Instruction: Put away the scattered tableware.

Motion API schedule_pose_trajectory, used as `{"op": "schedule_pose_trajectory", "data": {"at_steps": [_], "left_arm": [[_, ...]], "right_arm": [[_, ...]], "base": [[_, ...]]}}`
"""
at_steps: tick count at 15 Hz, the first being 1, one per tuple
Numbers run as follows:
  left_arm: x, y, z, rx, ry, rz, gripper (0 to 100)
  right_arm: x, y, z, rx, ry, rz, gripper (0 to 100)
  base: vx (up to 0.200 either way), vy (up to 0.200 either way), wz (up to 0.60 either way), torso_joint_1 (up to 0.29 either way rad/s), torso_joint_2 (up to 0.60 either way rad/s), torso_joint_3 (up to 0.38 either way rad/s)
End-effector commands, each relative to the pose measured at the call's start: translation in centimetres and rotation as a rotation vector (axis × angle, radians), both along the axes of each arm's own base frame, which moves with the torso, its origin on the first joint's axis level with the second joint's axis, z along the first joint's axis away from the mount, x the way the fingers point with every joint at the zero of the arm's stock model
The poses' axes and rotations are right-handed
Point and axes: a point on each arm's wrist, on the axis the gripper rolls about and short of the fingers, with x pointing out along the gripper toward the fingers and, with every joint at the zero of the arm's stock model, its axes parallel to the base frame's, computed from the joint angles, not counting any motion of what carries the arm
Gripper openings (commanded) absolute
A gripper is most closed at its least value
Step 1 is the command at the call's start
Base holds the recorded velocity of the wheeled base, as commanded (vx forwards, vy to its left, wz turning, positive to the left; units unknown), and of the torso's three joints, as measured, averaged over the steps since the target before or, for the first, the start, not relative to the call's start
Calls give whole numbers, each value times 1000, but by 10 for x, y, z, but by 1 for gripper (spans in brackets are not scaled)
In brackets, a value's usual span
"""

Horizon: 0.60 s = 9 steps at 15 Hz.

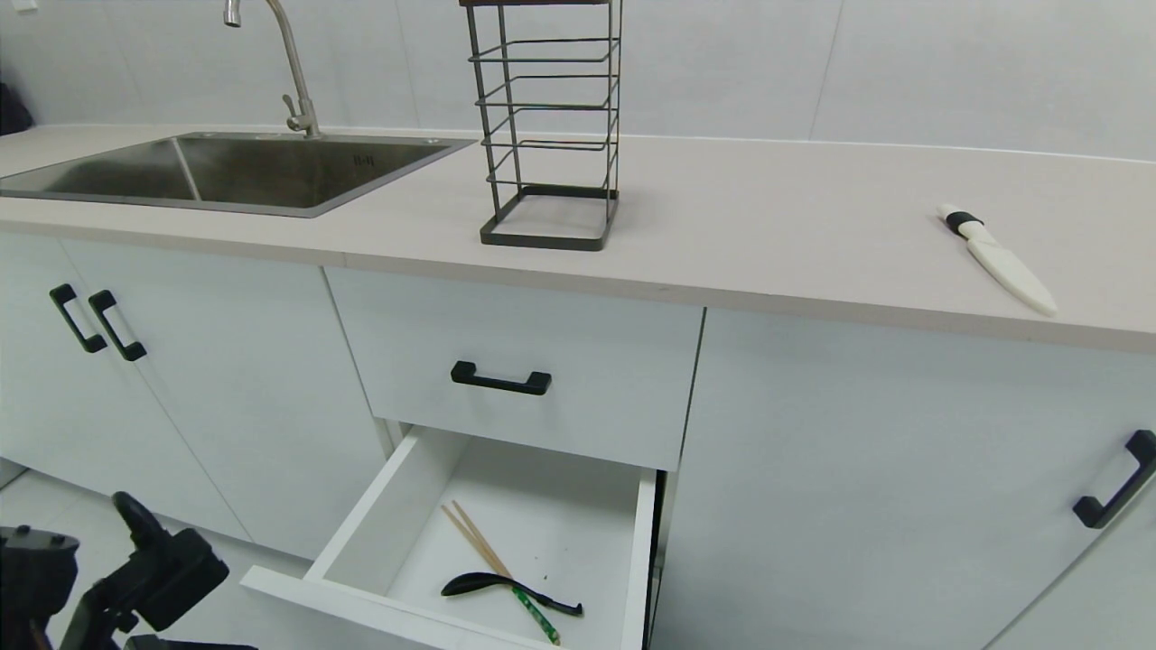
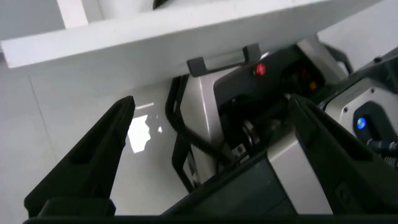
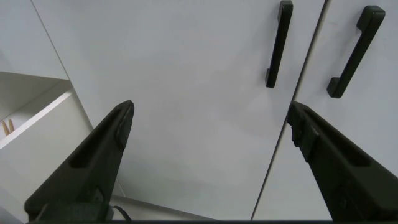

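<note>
Head view: a white knife (image 1: 996, 258) lies on the bench (image 1: 768, 226) at the right. Its long axis is diagonal, with the black-banded end toward the wall and the tip toward the front edge. Chopsticks (image 1: 477, 538) and a black spoon (image 1: 492, 581) lie in the open drawer (image 1: 375, 516). The stamp on the sink (image 1: 298, 167) is too small to read.

Left wrist view: the left gripper (image 2: 210, 106) gapes wide and holds nothing.

Right wrist view: the right gripper (image 3: 211, 111) is also wide and bare, facing a cabinet door (image 3: 186, 93).

White knife (image 1: 1002, 264), black band. Black spoon (image 1: 479, 584). Tan chopsticks (image 1: 479, 542), green tip. Black rack (image 1: 546, 239). White drawer (image 1: 361, 528). Pale table (image 1: 768, 235).

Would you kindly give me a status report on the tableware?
Left claw open, right claw open. Chopsticks, black spoon in open drawer. White knife on counter. Wire rack well apart.
</note>
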Motion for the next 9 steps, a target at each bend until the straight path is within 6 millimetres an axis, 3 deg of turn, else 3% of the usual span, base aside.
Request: {"op": "schedule_pose_trajectory", "data": {"at_steps": [1,9], "left_arm": [[9,1,-7,7,71,20,100],[37,6,-8,51,78,113,100]], "right_arm": [[0,0,0,0,3,1,100],[0,0,0,0,3,1,100]], "base": [[0,0,0,0,0,0],[0,0,0,0,0,0]]}}
